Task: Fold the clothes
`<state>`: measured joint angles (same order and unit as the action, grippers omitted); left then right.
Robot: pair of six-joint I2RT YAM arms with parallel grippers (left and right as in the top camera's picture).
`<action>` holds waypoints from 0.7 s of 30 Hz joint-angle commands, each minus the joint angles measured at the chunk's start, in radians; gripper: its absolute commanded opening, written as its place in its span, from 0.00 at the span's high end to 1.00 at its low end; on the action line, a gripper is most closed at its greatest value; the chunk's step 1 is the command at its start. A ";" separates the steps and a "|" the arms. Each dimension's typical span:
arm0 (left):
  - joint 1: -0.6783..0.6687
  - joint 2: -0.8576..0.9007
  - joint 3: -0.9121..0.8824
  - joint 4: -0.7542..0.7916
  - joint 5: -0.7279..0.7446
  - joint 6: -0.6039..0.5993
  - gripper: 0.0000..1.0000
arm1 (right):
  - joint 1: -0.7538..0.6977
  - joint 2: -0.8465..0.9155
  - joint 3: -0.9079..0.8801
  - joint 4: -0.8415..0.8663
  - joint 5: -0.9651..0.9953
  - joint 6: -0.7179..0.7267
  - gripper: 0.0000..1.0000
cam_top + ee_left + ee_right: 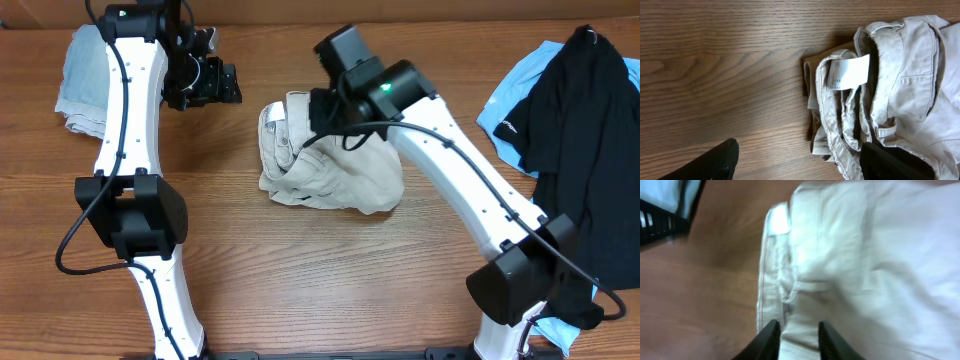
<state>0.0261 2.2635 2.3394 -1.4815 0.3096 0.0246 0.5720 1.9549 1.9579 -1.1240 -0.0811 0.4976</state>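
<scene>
My left gripper gapes wide with the crumpled clothes just ahead toward its right finger, while my right gripper hovers narrowed over them, grip I cannot tell.

The left arm rises from its base at the near left and reaches toward the far side. The left hand is turned toward the middle, with its fingers spread wide apart. The right arm stretches from the near right diagonally toward the centre, wrist bent downward. The right hand points down, its two blurred fingers standing close together with only a narrow gap between them.
</scene>
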 commanded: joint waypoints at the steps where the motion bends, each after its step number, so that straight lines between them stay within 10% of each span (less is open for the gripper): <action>1: -0.007 0.006 0.019 0.001 -0.003 0.002 0.20 | -0.002 0.016 -0.034 0.012 0.035 -0.005 0.80; 14: -0.008 0.006 0.019 0.014 -0.003 0.001 0.07 | 0.103 0.240 -0.174 0.217 -0.171 0.007 0.89; 21: -0.008 0.006 0.014 0.019 -0.003 0.001 0.00 | 0.173 0.321 -0.174 0.264 -0.201 0.025 0.61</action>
<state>0.0261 2.2635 2.3394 -1.4666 0.3096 0.0246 0.7265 2.2597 1.7863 -0.8654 -0.2295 0.5034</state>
